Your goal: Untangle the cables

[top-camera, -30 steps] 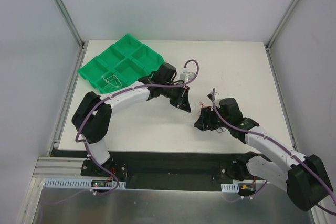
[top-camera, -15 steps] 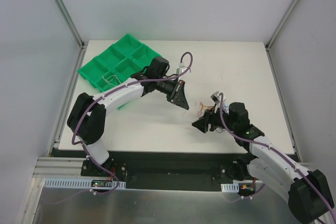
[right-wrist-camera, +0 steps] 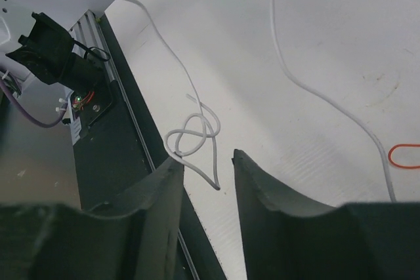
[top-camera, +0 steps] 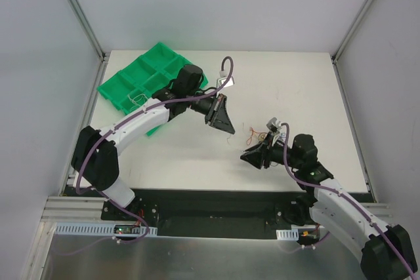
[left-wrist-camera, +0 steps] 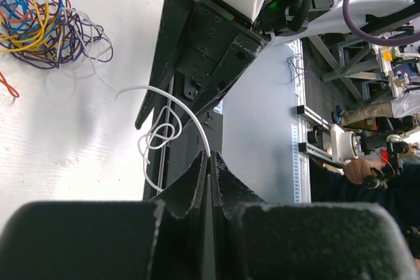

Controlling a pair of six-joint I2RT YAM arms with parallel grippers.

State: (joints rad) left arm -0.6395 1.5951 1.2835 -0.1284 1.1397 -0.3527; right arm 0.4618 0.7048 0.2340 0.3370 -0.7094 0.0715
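"Two grippers and one knot. Where does it all stand?"

"From the overhead camera I see the tangle of cables point(top-camera: 257, 136) lying on the white table point(top-camera: 295, 90), between my two arms and close by the right gripper point(top-camera: 252, 157). The left gripper point(left-wrist-camera: 209, 159) has its jaws pressed together, and a white cable point(left-wrist-camera: 167, 94) runs straight into the seam between them. I read that as a pinch on it. From there the strand arcs away toward the coloured bundle."

"And the right one?"

"Its jaws stand partly apart, with nothing gripped. In its wrist view a small knotted loop of the white cable hangs above the table at the fingertips. Whether it touches them I cannot tell."

"Anything else out there?"

"My green tray point(top-camera: 147, 73) sits at the far left corner, with a few pale wires point(top-camera: 136, 101) in one near compartment."
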